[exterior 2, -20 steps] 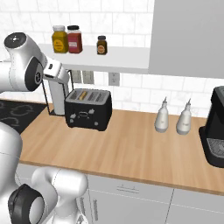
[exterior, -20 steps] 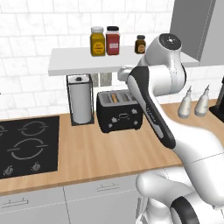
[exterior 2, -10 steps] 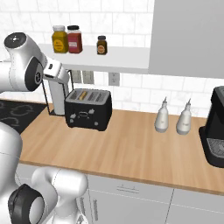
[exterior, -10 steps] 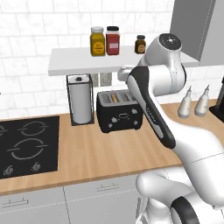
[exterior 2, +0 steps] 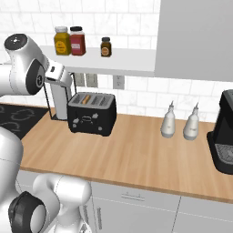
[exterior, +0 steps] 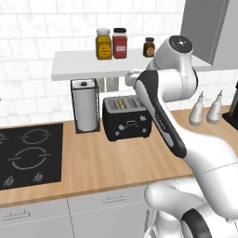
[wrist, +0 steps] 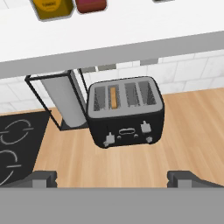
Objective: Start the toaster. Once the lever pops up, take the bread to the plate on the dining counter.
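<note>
The black toaster point(exterior: 128, 118) point(exterior 2: 92, 113) point(wrist: 126, 111) stands on the wood worktop against the tiled wall. A tan slice of bread point(wrist: 113, 96) point(exterior: 121, 103) point(exterior 2: 84, 98) sits low in its second slot from the left. On the toaster's front, the left white knob point(wrist: 108, 139) sits lower than the right one point(wrist: 145, 127). My gripper point(wrist: 114, 177) hovers above and in front of the toaster, open, its dark fingertips point(wrist: 43, 177) wide apart with nothing between them. The hand point(exterior 2: 57, 73) hangs in front of the shelf. The plate and the dining counter are out of view.
A paper towel roll in a black wire stand point(exterior: 86, 104) stands left of the toaster, a black cooktop point(exterior: 28, 155) further left. A white shelf point(exterior: 88, 65) with jars overhangs the toaster. Two white bottles point(exterior 2: 179, 122) and a black coffee machine point(exterior 2: 224, 132) stand to the right.
</note>
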